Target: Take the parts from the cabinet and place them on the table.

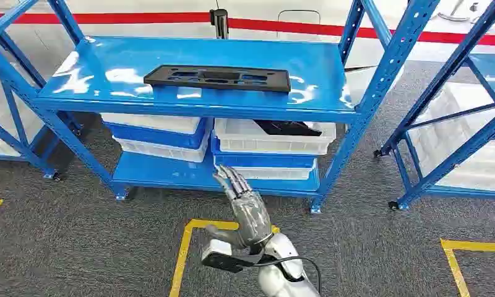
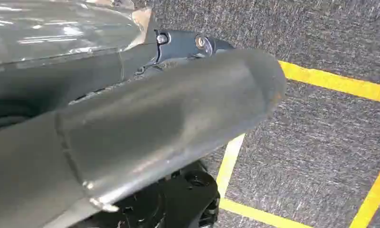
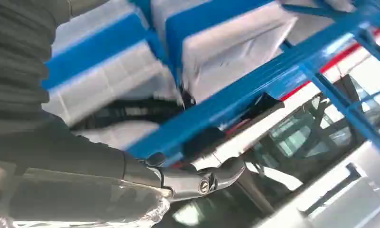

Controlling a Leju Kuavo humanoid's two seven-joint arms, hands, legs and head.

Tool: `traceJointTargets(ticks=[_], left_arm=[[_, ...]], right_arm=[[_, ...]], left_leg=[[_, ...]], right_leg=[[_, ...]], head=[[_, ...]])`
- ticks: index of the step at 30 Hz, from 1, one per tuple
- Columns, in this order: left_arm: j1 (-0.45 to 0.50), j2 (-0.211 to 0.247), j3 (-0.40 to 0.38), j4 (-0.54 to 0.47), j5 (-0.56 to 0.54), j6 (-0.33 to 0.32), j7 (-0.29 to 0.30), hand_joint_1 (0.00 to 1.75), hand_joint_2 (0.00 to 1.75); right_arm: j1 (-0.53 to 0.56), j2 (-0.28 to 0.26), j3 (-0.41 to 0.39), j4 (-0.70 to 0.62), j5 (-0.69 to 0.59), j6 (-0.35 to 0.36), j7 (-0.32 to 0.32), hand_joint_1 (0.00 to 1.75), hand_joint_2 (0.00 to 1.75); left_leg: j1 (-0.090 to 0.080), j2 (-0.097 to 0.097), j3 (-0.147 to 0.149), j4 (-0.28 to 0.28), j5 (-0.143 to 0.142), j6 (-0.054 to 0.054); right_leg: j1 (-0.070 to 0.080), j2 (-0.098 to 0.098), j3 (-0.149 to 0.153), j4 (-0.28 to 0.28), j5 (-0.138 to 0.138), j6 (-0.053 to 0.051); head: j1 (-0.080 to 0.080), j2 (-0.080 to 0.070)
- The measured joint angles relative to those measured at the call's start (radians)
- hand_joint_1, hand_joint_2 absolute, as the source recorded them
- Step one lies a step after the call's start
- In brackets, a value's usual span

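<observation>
A flat black part (image 1: 217, 78) with cut-outs lies on the top shelf of the blue rack (image 1: 189, 110). A second black part (image 1: 288, 128) rests in the upper white bin (image 1: 273, 143) on the right of the lower shelf. My right hand (image 1: 242, 201) is raised in front of that bin stack, below it and apart from it, fingers stretched out and holding nothing. The right wrist view shows the binned part (image 3: 126, 111) and the shelf part's edge (image 3: 261, 104) beyond the fingers (image 3: 202, 183). My left hand (image 2: 145, 123) hangs over the floor, thumb straight, holding nothing.
Stacked white and blue bins (image 1: 161, 133) fill the left of the lower shelf. Another blue rack (image 1: 461, 117) with white bins stands at the right, and a rack corner at the far left (image 1: 10, 105). Yellow tape lines (image 1: 186, 247) mark the grey carpet.
</observation>
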Motion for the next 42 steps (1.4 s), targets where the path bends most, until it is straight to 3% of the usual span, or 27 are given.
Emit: traceJointTargets(ticks=[4,9,14,15,17,18,19,20,21,23,24,25,26,28,29,30,31,33,35,36,38,39,40,41,42], left_arm=[[0.000,-0.006,-0.010,0.000,-0.032,0.002,-0.006,0.00,0.00],[0.000,-0.006,-0.017,0.000,-0.046,0.000,-0.018,0.00,0.00],[0.000,-0.006,-0.021,0.000,-0.059,0.000,-0.006,0.00,0.00],[0.000,-0.003,-0.023,0.000,-0.065,0.009,0.009,0.00,0.00],[-0.001,0.000,-0.028,0.000,-0.079,0.025,0.034,0.00,0.00],[-0.001,0.000,-0.033,0.000,-0.090,0.034,0.043,0.00,0.00],[-0.001,0.000,-0.038,0.000,-0.100,0.042,0.050,0.00,0.00],[-0.001,-0.001,-0.042,0.000,-0.106,0.043,0.053,0.00,0.00],[-0.001,0.000,-0.045,0.000,-0.108,0.043,0.055,0.00,0.00],[-0.001,0.000,-0.051,0.000,-0.109,0.044,0.058,0.00,0.00],[-0.001,0.000,-0.054,0.000,-0.109,0.044,0.059,0.00,0.00],[-0.001,0.000,-0.057,0.000,-0.109,0.045,0.061,0.00,0.00],[-0.001,0.000,-0.059,0.000,-0.109,0.045,0.061,0.00,0.00],[-0.001,0.000,-0.060,0.000,-0.109,0.045,0.061,0.00,0.00],[-0.001,0.000,-0.060,0.000,-0.109,0.045,0.061,0.00,0.00],[-0.002,0.002,-0.060,0.000,-0.109,0.045,0.062,0.00,0.00],[-0.002,0.002,-0.061,0.000,-0.109,0.045,0.062,0.00,0.00],[-0.003,0.002,-0.061,0.000,-0.109,0.045,0.062,0.00,0.00],[-0.003,0.002,-0.061,-0.001,-0.108,0.046,0.062,0.00,0.00],[-0.005,0.000,-0.062,-0.001,-0.108,0.045,0.062,0.00,0.00],[-0.005,0.001,-0.062,0.000,-0.107,0.045,0.063,0.00,0.00],[-0.003,0.001,-0.062,0.000,-0.107,0.045,0.064,0.00,0.00],[-0.003,0.001,-0.062,0.000,-0.106,0.045,0.064,0.00,0.00],[-0.003,0.001,-0.062,0.000,-0.106,0.045,0.064,0.00,0.00],[-0.003,0.002,-0.062,0.000,-0.107,0.045,0.064,0.00,0.00]], right_arm=[[-0.046,-0.017,0.088,0.030,0.289,-0.078,0.162,0.00,1.75],[-0.093,-0.030,0.184,0.075,0.502,-0.103,0.279,0.00,1.75],[-0.108,-0.039,0.238,0.109,0.586,-0.132,0.363,0.00,1.75],[-0.109,-0.040,0.245,0.114,0.591,-0.137,0.370,0.00,1.75],[-0.110,-0.042,0.248,0.121,0.595,-0.151,0.383,0.00,1.75],[-0.110,-0.042,0.247,0.122,0.600,-0.158,0.391,0.00,1.75],[-0.111,-0.042,0.247,0.123,0.606,-0.167,0.404,0.00,1.75],[-0.111,-0.044,0.247,0.124,0.612,-0.175,0.413,0.00,1.75],[-0.114,-0.045,0.247,0.125,0.614,-0.184,0.418,0.00,1.75],[-0.112,-0.051,0.247,0.129,0.617,-0.185,0.421,0.00,1.75],[-0.109,-0.055,0.247,0.131,0.617,-0.185,0.421,0.00,1.75],[-0.106,-0.059,0.247,0.134,0.617,-0.185,0.421,0.00,1.75],[-0.106,-0.061,0.247,0.136,0.617,-0.185,0.421,0.00,1.75],[-0.106,-0.062,0.247,0.138,0.617,-0.185,0.421,0.00,1.75],[-0.106,-0.062,0.247,0.138,0.617,-0.185,0.421,0.00,1.75],[-0.108,-0.060,0.247,0.140,0.617,-0.185,0.421,0.00,1.75],[-0.106,-0.061,0.247,0.140,0.617,-0.185,0.421,0.00,1.75],[-0.107,-0.061,0.247,0.140,0.617,-0.185,0.424,0.00,1.75],[-0.107,-0.058,0.247,0.136,0.617,-0.186,0.435,0.00,1.75],[-0.107,-0.058,0.246,0.129,0.617,-0.186,0.441,0.00,1.75],[-0.104,-0.058,0.243,0.111,0.617,-0.186,0.448,0.00,1.75],[-0.101,-0.059,0.240,0.100,0.616,-0.186,0.448,0.00,1.75],[-0.095,-0.059,0.236,0.090,0.612,-0.186,0.448,0.00,1.75],[-0.090,-0.060,0.232,0.077,0.608,-0.186,0.444,0.00,1.75],[-0.089,-0.060,0.227,0.064,0.601,-0.186,0.438,0.00,1.75]], left_leg=[[0.000,0.000,0.000,0.000,0.000,0.000],[0.000,0.000,0.000,0.000,0.000,0.000],[0.000,0.000,0.000,0.000,0.000,0.000],[-0.003,-0.003,-0.003,0.007,-0.002,0.005],[-0.003,-0.003,-0.005,0.007,-0.003,0.007],[-0.003,-0.003,-0.005,0.002,0.000,0.011],[0.007,-0.001,0.013,-0.022,0.014,0.023],[0.009,0.002,0.022,-0.034,0.019,0.028],[0.010,0.004,0.023,-0.037,0.022,0.034],[0.010,0.006,0.023,-0.037,0.021,0.033],[0.010,0.005,0.022,-0.037,0.020,0.033],[0.011,0.004,0.024,-0.037,0.018,0.030],[0.012,0.002,0.027,-0.036,0.015,0.025],[0.017,-0.001,0.041,-0.032,0.002,0.012],[0.017,-0.001,0.042,-0.026,-0.008,0.003],[0.009,-0.002,0.036,-0.015,-0.021,-0.008],[0.011,-0.001,0.036,-0.016,-0.022,-0.011],[0.018,0.000,0.039,-0.023,-0.022,-0.018],[0.025,0.002,0.040,-0.007,-0.035,-0.029],[0.026,0.002,0.011,0.050,-0.065,-0.034],[0.027,0.002,-0.093,0.230,-0.137,-0.042],[0.027,0.002,-0.143,0.304,-0.152,-0.043],[0.027,0.002,-0.167,0.325,-0.141,-0.042],[0.026,0.002,-0.167,0.296,-0.103,-0.038],[0.026,0.002,-0.145,0.224,-0.044,-0.032]], right_leg=[[0.000,0.000,0.000,0.000,0.000,0.000],[0.000,0.000,0.000,0.000,0.000,0.000],[0.000,0.000,0.000,0.000,0.000,0.000],[-0.010,0.000,0.001,-0.003,0.003,0.004],[-0.010,0.000,0.000,-0.006,0.004,0.007],[-0.009,0.000,0.002,-0.011,0.007,0.011],[-0.002,-0.001,0.000,-0.010,0.004,0.011],[-0.003,-0.006,-0.011,0.011,-0.005,0.009],[-0.002,-0.005,-0.043,0.071,-0.029,0.002],[-0.004,-0.005,-0.138,0.233,-0.076,-0.004],[-0.004,-0.005,-0.179,0.295,-0.086,-0.001],[-0.005,-0.006,-0.201,0.313,-0.077,0.005],[-0.007,-0.006,-0.196,0.279,-0.048,0.016],[-0.016,-0.010,-0.132,0.108,0.046,0.041],[-0.019,-0.017,-0.104,0.030,0.076,0.045],[-0.012,-0.012,-0.090,0.021,0.069,0.030],[-0.012,-0.009,-0.093,0.023,0.067,0.016],[-0.003,-0.006,-0.095,0.024,0.064,0.002],[-0.013,-0.004,-0.088,0.019,0.063,-0.013],[-0.013,-0.005,-0.085,0.019,0.059,-0.023],[-0.009,-0.005,-0.083,0.019,0.055,-0.029],[-0.007,-0.005,-0.082,0.019,0.053,-0.032],[-0.006,-0.004,-0.079,0.019,0.052,-0.033],[-0.004,-0.003,-0.075,0.019,0.049,-0.035],[-0.004,-0.001,-0.069,0.019,0.046,-0.035]], head=[[0.000,0.000],[0.000,0.000],[0.000,0.000],[0.000,0.000],[0.000,0.000],[-0.001,0.000],[0.000,0.000],[0.002,0.000],[0.003,0.000],[0.005,0.000],[0.005,0.000],[0.006,0.000],[0.005,0.000],[0.006,0.000],[0.007,0.000],[0.007,0.000],[0.004,0.000],[0.003,0.000],[0.002,0.000],[-0.004,0.000],[-0.004,0.000],[-0.003,0.000],[-0.004,0.000],[-0.003,0.000],[-0.004,0.000]])
